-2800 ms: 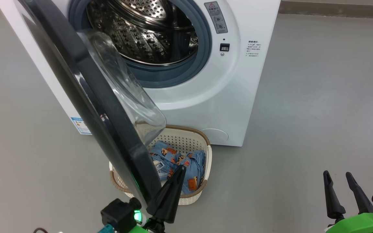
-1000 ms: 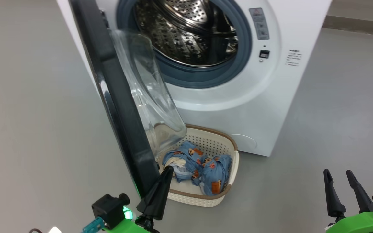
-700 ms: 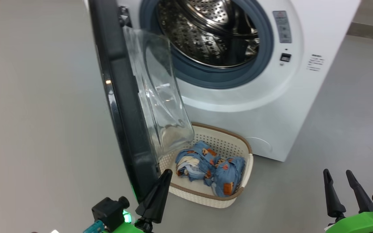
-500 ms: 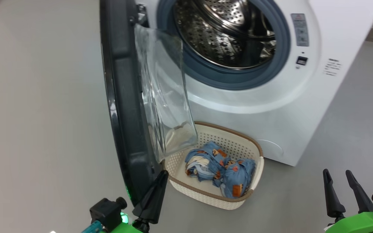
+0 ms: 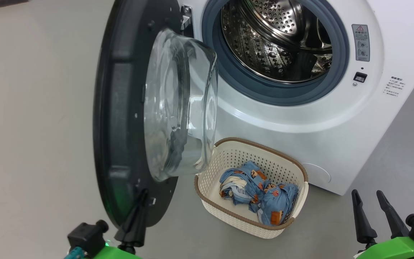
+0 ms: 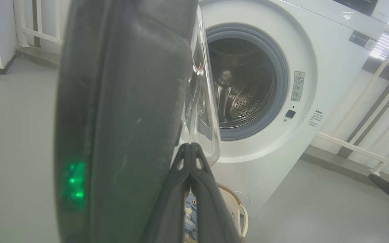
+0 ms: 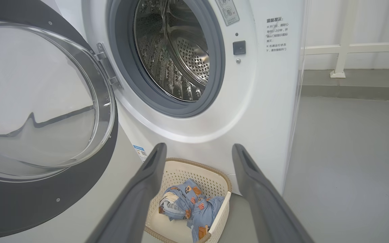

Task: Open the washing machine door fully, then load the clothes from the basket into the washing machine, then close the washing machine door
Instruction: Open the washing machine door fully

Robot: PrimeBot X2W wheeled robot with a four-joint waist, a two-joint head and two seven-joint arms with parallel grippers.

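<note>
Left claw (image 5: 143, 196), its two long dark fingers pressed together into one blunt point and gripping nothing, is leaning by the lower inner face of the washing machine door (image 5: 119, 108) at seven o'clock. Closed like this, it is probably serving as a pusher to swing the door wide. Right claw (image 5: 367, 194) is waiting at five o'clock with fingers spread and empty, likely kept ready for the laundry. The door is standing open at nine o'clock, a broad dark ring around a bulging clear glass bowl (image 5: 178, 108). The washing machine (image 5: 282, 118), a smooth white box, is standing from twelve to three o'clock, showing a perforated steel drum (image 5: 275, 43) ringed by a grey-blue rubber seal (image 5: 235, 82). The basket (image 5: 261, 143), cream perforated plastic with a brown woven-look rim, is sitting on the grey floor (image 5: 31, 144) at six o'clock, just before the machine, handy for the drum. The clothes (image 5: 261, 190), crumpled light-blue fabric with small orange-brown figures, are lying bunched inside it.

Left wrist view: the closed fingers are rising from six o'clock, tips meeting beside the door's thick dark edge, where a green glow is reflecting at eight o'clock.

Right wrist view: two fingers, wide apart, are framing the basket and clothes at six o'clock. A metal hinge (image 7: 108, 67) is joining door and machine at eleven.
</note>
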